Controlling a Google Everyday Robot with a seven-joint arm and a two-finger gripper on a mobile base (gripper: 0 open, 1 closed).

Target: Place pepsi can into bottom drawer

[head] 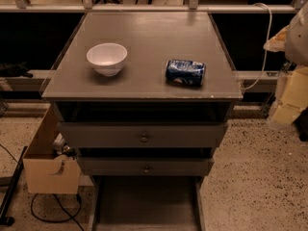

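Evidently the bottom drawer (147, 203), lower centre, was left open to receive the pepsi can (185, 72), laid sideways centre right. The gripper was seen at the right edge of the frame, holding nothing, though whether it was open could not be told.

The bottom drawer (147, 203) lies pulled out, its floor open from above, with the two upper drawers (144, 134) just behind. On the top (149, 32), the can (186, 72) lies well apart from the bowl (107, 58), free all round. The arm (294, 88) is at the right, its gripper in view.
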